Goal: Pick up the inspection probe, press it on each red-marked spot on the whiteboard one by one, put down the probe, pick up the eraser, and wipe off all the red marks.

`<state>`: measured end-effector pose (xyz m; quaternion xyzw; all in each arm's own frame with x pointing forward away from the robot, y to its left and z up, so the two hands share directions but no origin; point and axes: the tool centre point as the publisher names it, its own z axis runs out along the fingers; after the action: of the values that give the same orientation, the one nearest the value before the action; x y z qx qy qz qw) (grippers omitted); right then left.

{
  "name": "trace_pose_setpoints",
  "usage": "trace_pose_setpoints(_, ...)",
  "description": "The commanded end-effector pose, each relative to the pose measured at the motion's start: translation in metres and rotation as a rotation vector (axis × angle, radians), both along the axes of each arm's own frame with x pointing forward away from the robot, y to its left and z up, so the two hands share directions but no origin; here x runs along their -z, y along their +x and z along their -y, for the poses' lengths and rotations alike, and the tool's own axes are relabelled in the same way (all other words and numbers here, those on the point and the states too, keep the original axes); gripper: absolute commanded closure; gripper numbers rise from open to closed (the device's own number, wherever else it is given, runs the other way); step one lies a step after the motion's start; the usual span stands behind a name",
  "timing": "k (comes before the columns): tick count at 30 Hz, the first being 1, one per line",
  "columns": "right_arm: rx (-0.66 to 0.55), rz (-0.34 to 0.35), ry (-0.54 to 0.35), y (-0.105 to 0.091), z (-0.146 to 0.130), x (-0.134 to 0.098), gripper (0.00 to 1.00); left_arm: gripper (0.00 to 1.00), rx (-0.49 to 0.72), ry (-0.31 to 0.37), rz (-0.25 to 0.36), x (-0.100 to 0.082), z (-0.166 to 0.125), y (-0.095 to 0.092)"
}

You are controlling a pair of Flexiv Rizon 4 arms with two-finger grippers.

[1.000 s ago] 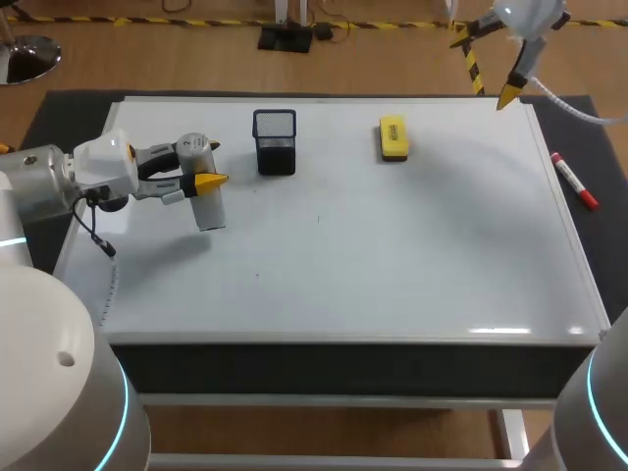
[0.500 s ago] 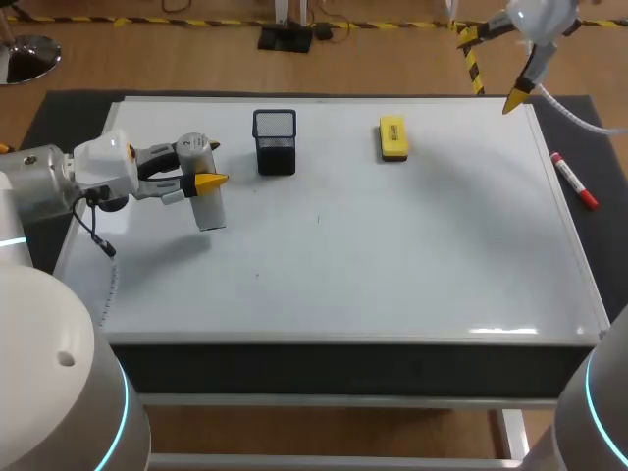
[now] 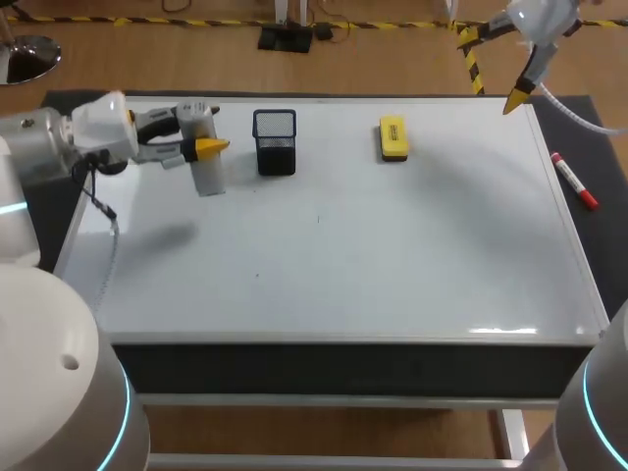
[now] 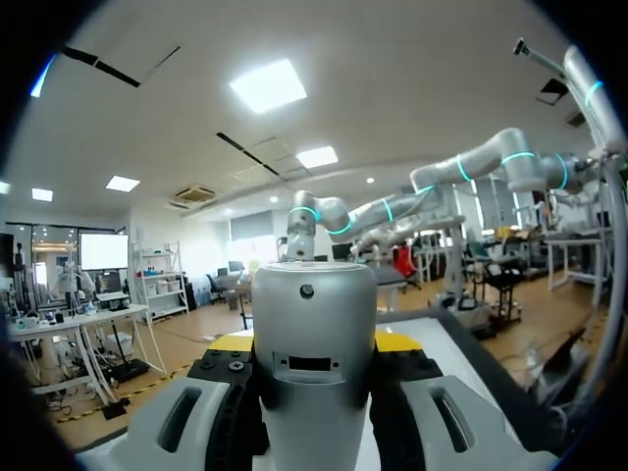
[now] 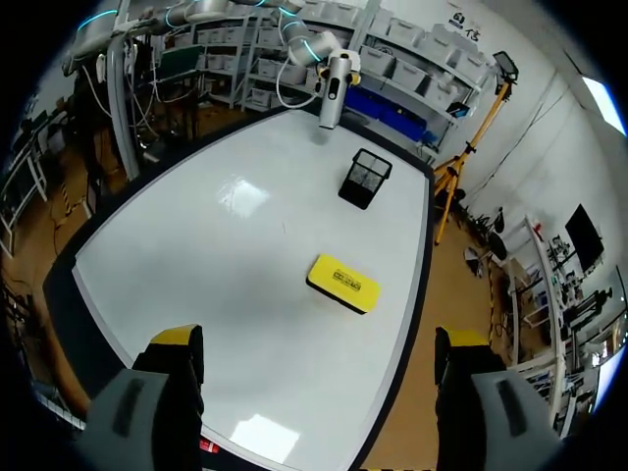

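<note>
Left hand [image 3: 201, 147] has lifted up and back, pinching the probe [image 3: 205, 173]; right hand [image 3: 489, 69] spread wide

There is one whiteboard [image 3: 412, 255], and under it one dark mat [image 3: 610, 211]. On the board are one black mesh pen holder [image 3: 275, 142] and one yellow eraser [image 3: 393, 138]. There is one inspection probe [image 3: 204, 162], a silver cylinder. One red marker pen [image 3: 573, 181] lies on the mat. Two robot arms are in view, the left arm [image 3: 39, 162] and the right arm [image 3: 542, 18]. Each carries one gripper, making two: the left gripper [image 4: 314, 340] and the right gripper [image 5: 319, 340].
</note>
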<state>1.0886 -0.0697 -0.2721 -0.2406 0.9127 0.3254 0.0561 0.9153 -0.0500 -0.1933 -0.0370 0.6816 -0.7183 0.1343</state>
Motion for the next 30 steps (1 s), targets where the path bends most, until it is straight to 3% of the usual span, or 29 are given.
trace_pose_setpoints(1, -0.002, 0.000, -0.004, 0.000, 0.001, -0.001, 0.00, 1.00, 0.045, 0.019, -0.027, -0.023, 0.009, 0.030)
trace_pose_setpoints(5, -0.002, 0.000, -0.004, 0.000, 0.001, -0.001, 0.00, 1.00, 0.043, -0.002, -0.069, -0.038, 0.017, 0.051)
trace_pose_setpoints(15, -0.002, 0.000, -0.004, 0.000, 0.001, -0.001, 0.00, 1.00, 0.127, -0.023, -0.080, -0.057, 0.050, 0.095)
trace_pose_setpoints(21, -0.002, 0.000, -0.004, 0.000, 0.001, -0.001, 0.00, 1.00, 0.173, -0.046, -0.087, -0.056, 0.070, 0.118)
trace_pose_setpoints(30, -0.002, 0.000, -0.004, 0.000, 0.001, -0.001, 0.00, 1.00, 0.215, -0.039, -0.082, -0.041, 0.085, 0.143)
